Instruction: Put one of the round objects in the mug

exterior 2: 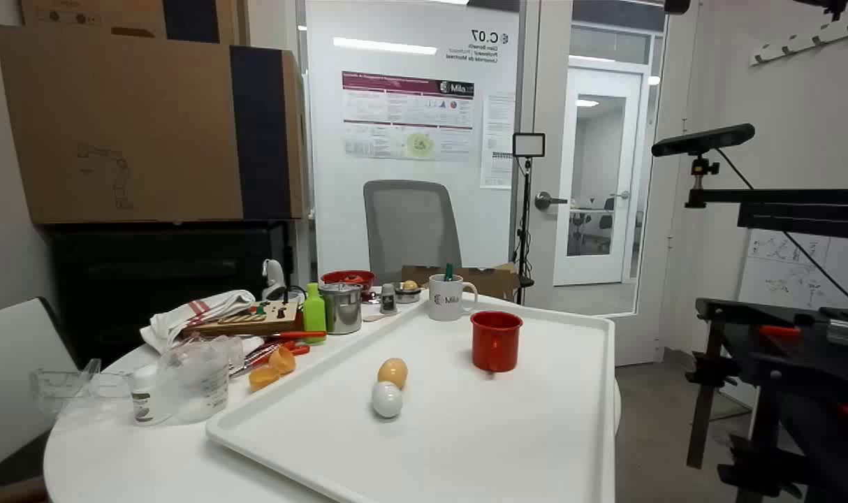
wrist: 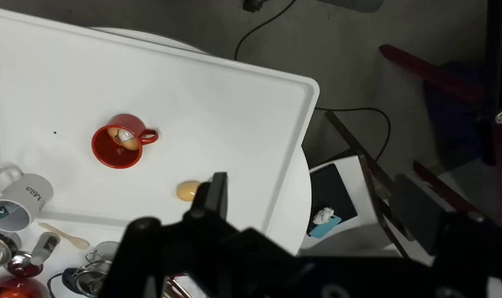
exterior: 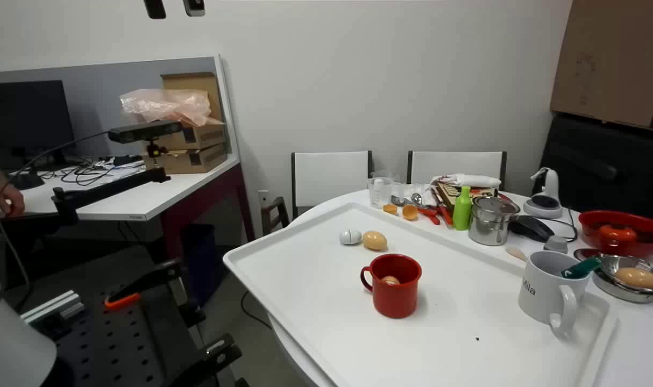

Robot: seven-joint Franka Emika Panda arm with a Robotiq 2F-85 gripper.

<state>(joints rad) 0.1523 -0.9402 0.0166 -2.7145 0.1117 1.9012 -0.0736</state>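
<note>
Hanging high, gripper [exterior: 175, 9] has fingers spread, nothing between; tan ball [exterior: 390, 280] already inside red mug [exterior: 396, 300]; placing looks done, nothing apparently left.

White arm casing [exterior: 17, 346], rounded, eight o'clock in exterior view. Black gripper [exterior: 175, 8], eleven o'clock, fingertips [exterior: 155, 8] round-cornered. Wrist view, seven o'clock: flat grey finger pad [wrist: 213, 199], blurred round pivot heads [wrist: 197, 213].

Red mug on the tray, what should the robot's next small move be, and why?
Probably just back the tool a little further from the tray: a tan round object already lies inside the red mug, and the tool stands open with nothing in its grip, so the task looks done.
</note>
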